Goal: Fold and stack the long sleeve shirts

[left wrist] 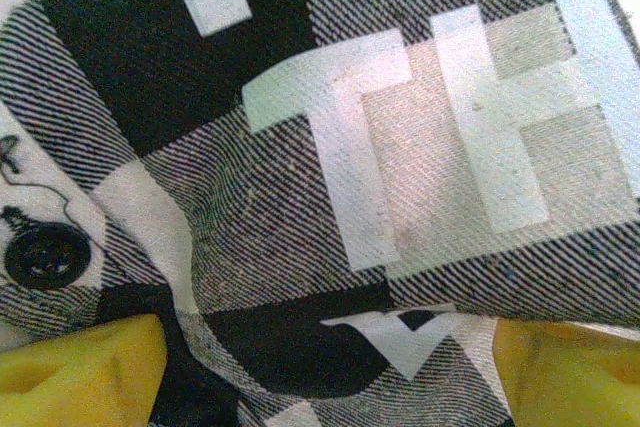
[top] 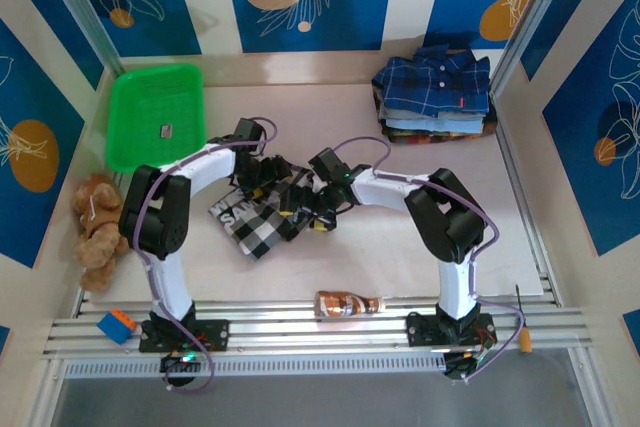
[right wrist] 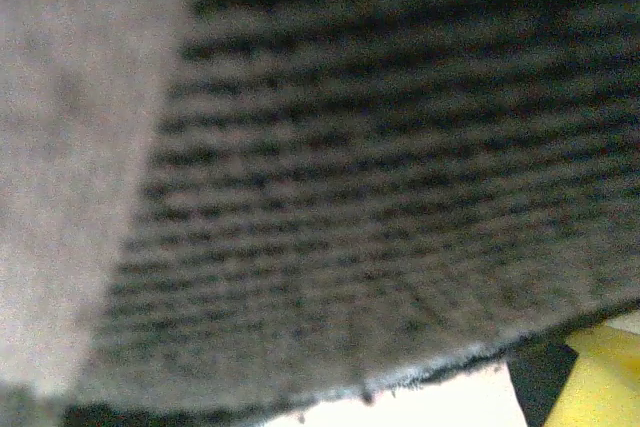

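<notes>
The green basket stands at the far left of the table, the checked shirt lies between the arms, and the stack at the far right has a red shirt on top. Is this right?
Not quite. The top external view shows that the top shirt of the stack is navy blue, not red. The green basket and the checked shirt are as you say.

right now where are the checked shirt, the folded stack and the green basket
checked shirt (top: 255, 230), top external view, near corner
folded stack (top: 432, 82), top external view, navy top shirt
green basket (top: 150, 112), top external view, bare floor
</notes>
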Robot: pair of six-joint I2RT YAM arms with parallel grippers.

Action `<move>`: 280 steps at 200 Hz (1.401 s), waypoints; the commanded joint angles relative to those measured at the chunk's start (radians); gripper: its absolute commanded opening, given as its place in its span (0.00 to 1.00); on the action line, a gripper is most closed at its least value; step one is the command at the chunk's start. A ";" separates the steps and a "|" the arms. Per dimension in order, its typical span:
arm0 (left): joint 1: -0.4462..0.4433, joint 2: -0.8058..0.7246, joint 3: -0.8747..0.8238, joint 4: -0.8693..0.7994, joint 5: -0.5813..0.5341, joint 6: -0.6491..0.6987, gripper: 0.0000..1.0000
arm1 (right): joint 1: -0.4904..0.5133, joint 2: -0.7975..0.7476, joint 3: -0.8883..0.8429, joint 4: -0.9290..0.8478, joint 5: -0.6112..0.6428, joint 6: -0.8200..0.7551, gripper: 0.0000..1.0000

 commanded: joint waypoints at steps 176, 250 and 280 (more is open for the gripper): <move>0.185 -0.344 0.109 0.021 0.054 0.187 1.00 | -0.143 -0.085 0.420 -0.762 0.385 -0.346 0.00; 0.226 -0.338 0.100 0.070 0.078 0.180 1.00 | -0.192 -0.223 0.671 -1.339 0.883 -0.535 0.00; 0.227 -0.324 0.082 0.115 0.114 0.145 1.00 | -0.163 -0.175 0.716 -1.500 1.049 -0.573 0.00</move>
